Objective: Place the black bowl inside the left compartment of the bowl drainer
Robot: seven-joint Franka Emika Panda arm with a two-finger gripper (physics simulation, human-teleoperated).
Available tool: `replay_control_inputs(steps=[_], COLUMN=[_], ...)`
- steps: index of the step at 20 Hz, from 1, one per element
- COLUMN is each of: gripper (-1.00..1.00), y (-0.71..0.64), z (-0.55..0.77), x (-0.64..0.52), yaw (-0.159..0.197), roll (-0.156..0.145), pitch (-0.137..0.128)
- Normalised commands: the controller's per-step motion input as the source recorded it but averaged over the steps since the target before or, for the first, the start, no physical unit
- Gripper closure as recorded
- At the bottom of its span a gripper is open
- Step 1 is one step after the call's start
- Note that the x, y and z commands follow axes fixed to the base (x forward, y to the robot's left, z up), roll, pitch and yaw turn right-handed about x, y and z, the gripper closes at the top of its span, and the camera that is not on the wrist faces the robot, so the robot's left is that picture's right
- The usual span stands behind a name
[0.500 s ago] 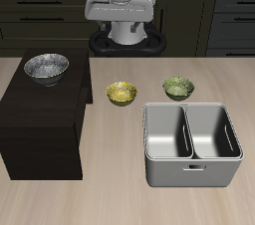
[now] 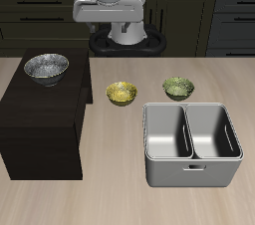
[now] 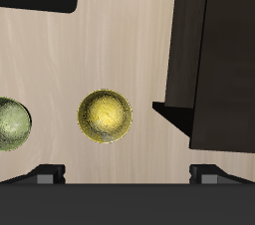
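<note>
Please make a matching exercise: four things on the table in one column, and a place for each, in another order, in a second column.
1. black bowl
2. yellow bowl
3. green bowl
4. bowl drainer

a. nearest the table's front edge
b. on the table, just behind the drainer
c. on top of the dark cabinet
d. on the table, between the cabinet and the green bowl

Pairs: 1-c, 2-d, 3-b, 4-a

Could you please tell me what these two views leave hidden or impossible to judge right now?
- Gripper: wrist view shows only fingertip stubs.
- Black bowl: absent from the wrist view.
- Bowl drainer: well floors partly hidden by its own walls in the exterior view.
</note>
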Motion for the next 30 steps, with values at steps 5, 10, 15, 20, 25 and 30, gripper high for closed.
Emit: replay_control_inputs(steps=[5,10,15,20,25,30], gripper=[-1.0,-1.0,-1.0,-1.0,-1.0,-1.0], y=[-0.29,-0.22,-0.34,-0.13,-0.08,-0.17], z=[0.18,0.14,0.14,0.1,0.16,0.14], x=[0.14,0.13,0.25,0.21,0.27,0.25], yaw=[-0.032,-0.017,-0.026,-0.011,-0.004,-0.005], roll=[-0.018,0.006,-0.024,0.008,0.002,-0.051], pitch=[-0.008,-0.009,0.007,-0.002,-0.003,-0.018])
